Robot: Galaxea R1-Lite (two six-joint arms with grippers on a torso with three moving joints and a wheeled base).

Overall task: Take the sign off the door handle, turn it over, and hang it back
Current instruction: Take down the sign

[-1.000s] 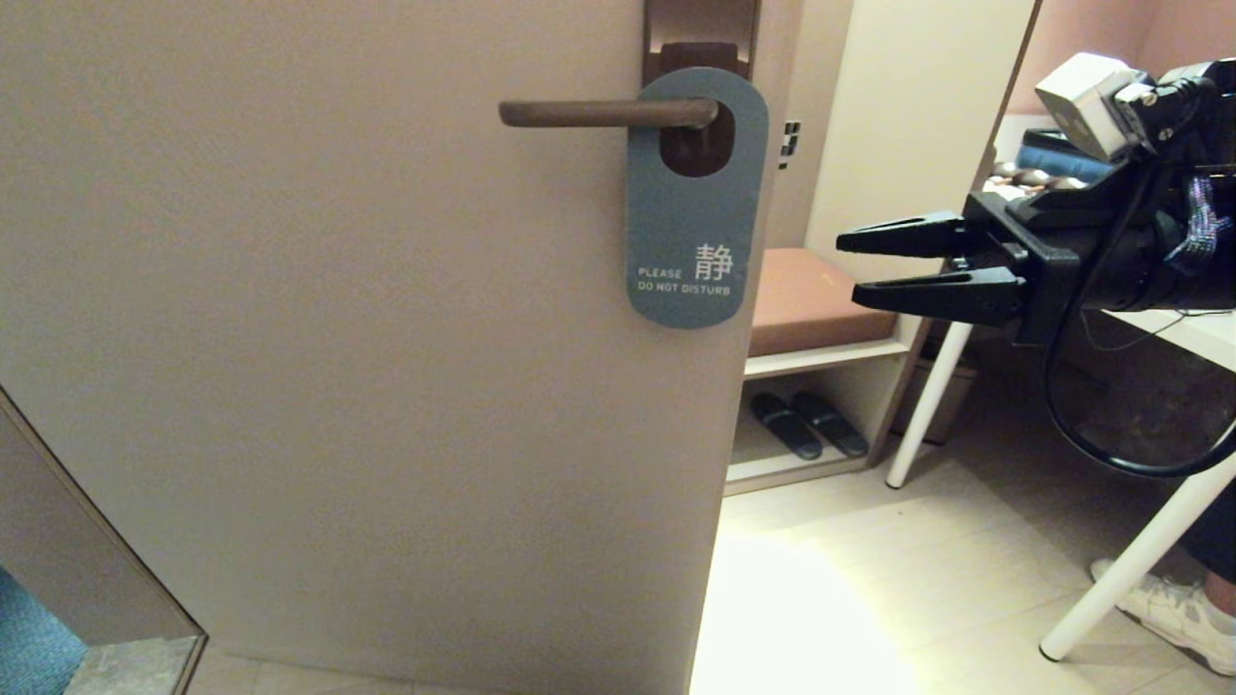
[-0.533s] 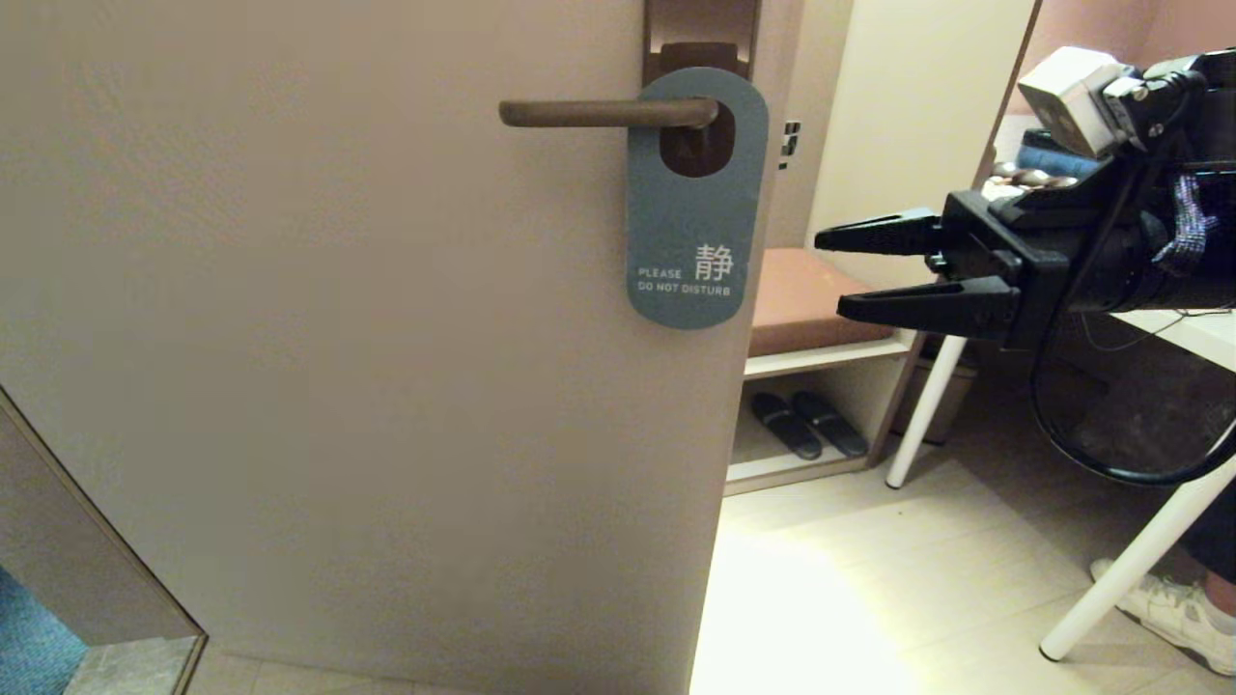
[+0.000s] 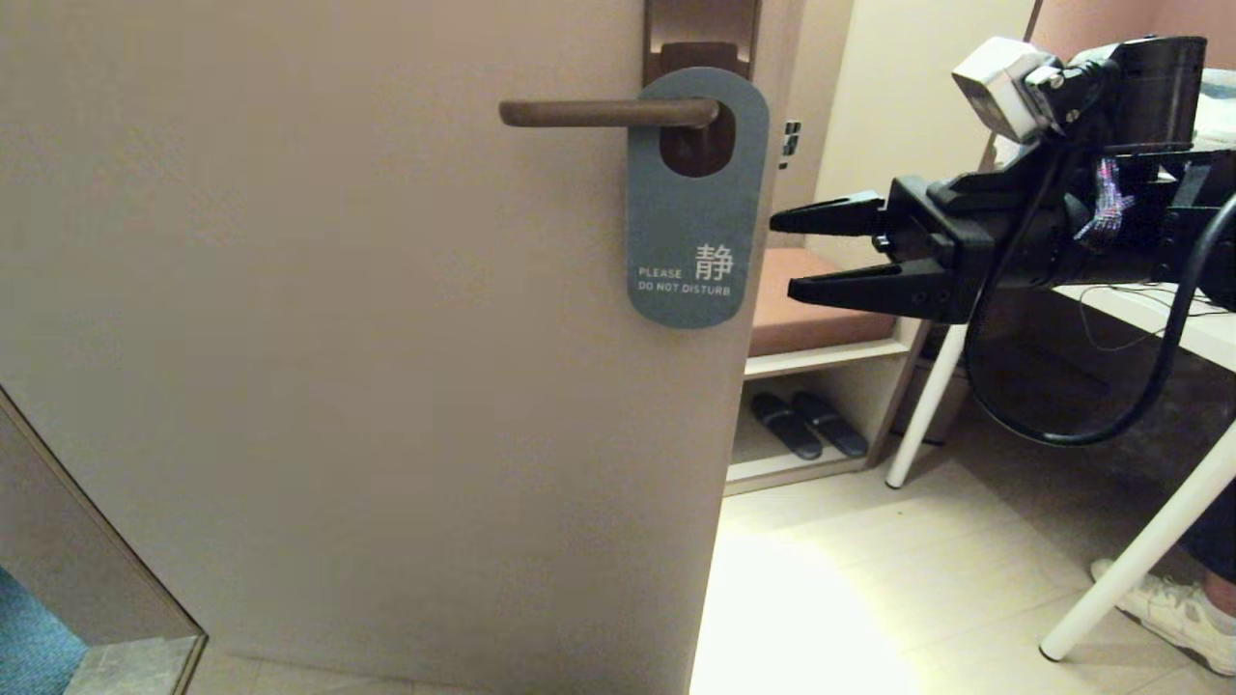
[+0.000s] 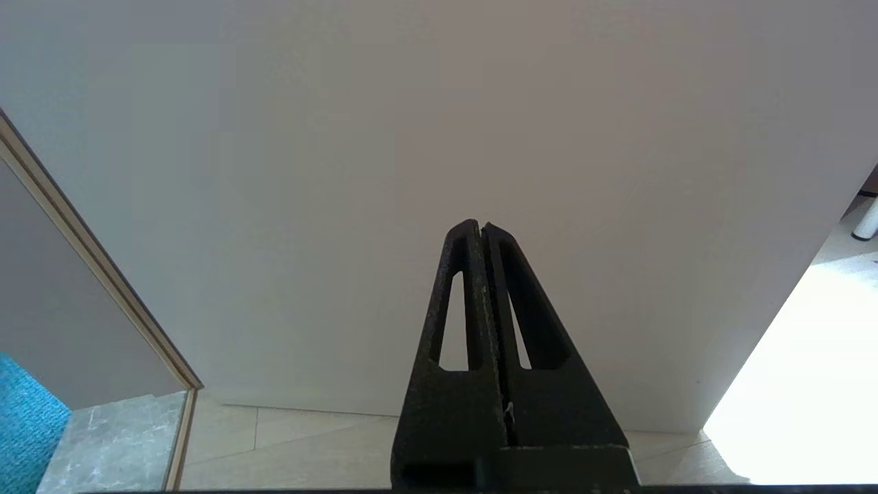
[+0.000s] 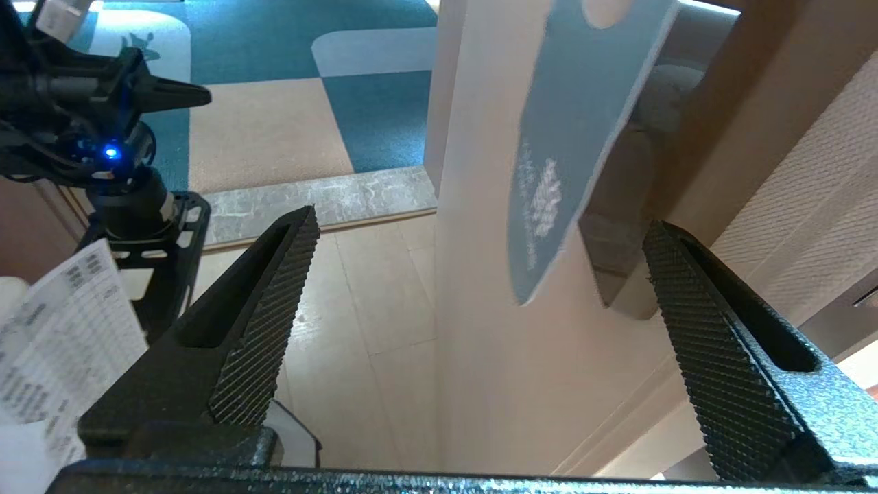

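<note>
**Open right hand beside a door sign that hangs on its handle**

A beige door (image 3: 367, 338) fills most of the head view; its top is cut off by the frame. A dark brown door handle (image 3: 608, 113) juts out level from a brown backplate (image 3: 700, 29), of which only the lower part shows. The sign (image 3: 697, 203) hangs on the handle through its oval hole, grey-blue face outward, reading "PLEASE DO NOT DISTURB"; its other face is hidden against the door.

The right hand (image 3: 784, 256) reaches in level from the right, fingers spread wide and holding nothing; its tips are near the sign's right edge but apart from it. In the right wrist view the sign (image 5: 583, 137) appears blurred between the two ribbed fingers (image 5: 264, 315), its lettering unreadable and its top cut off.

The left hand (image 4: 480, 230) shows in its own wrist view, fingers pressed together and empty, pointed at the bare lower door.

Past the door's edge are a cushioned bench (image 3: 811, 299), dark slippers (image 3: 806, 425) on the shelf below it, and white legs of a tabletop (image 3: 1159, 323).
</note>
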